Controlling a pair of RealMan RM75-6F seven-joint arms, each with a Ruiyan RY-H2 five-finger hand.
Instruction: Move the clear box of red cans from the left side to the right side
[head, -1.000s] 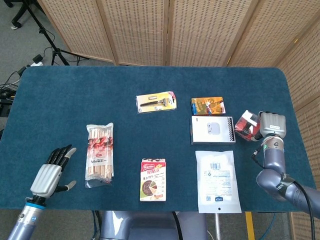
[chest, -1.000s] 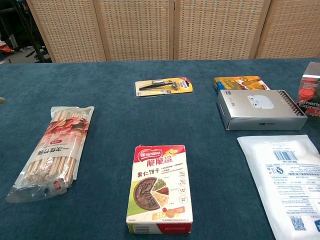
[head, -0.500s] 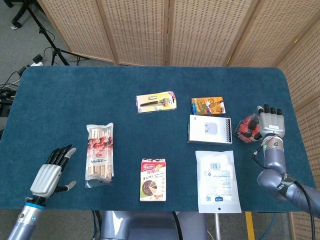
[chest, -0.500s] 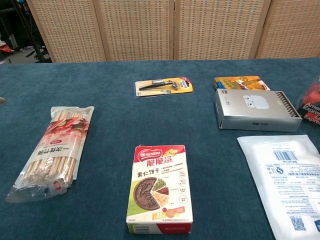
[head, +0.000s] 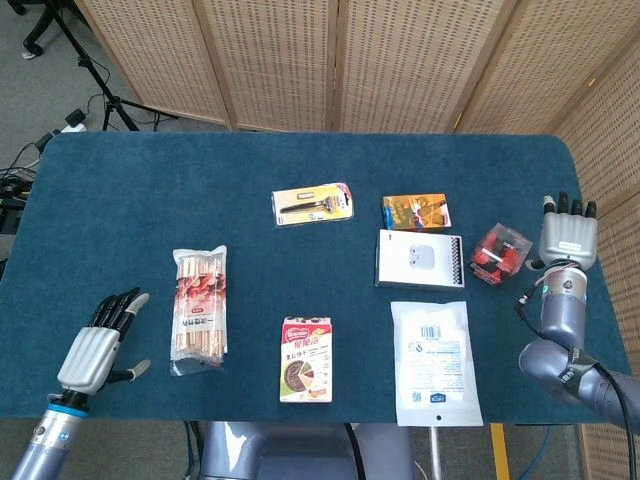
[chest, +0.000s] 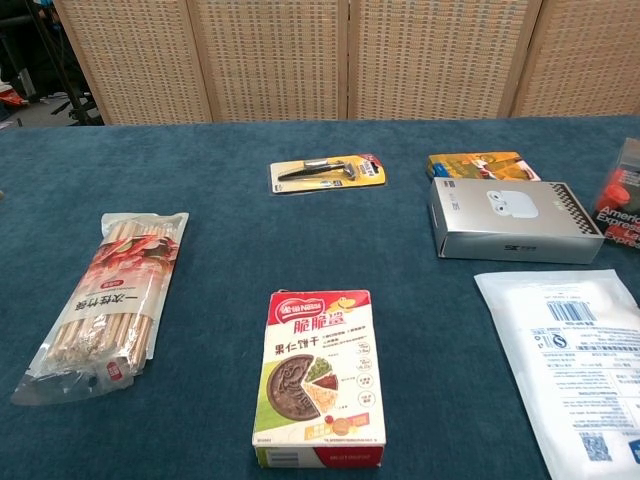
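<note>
The clear box of red cans (head: 499, 253) lies on the blue table at the right, just right of the grey earbud box (head: 421, 259). In the chest view only its left part (chest: 621, 196) shows at the right frame edge. My right hand (head: 567, 231) is open, fingers straight and pointing away, a short gap to the right of the clear box and not touching it. My left hand (head: 98, 341) hovers open at the front left corner of the table, far from the box. Neither hand shows in the chest view.
On the table lie a chopstick pack (head: 200, 308), a biscuit box (head: 306, 359), a white pouch (head: 434, 347), a razor pack (head: 313, 203) and an orange packet (head: 415, 211). The table's right edge (head: 600, 290) runs close beside my right hand.
My right hand let go of the clear box and drew back to the right with its fingers straightened. The box settled on the table. The grey earbud box shifted slightly left.
</note>
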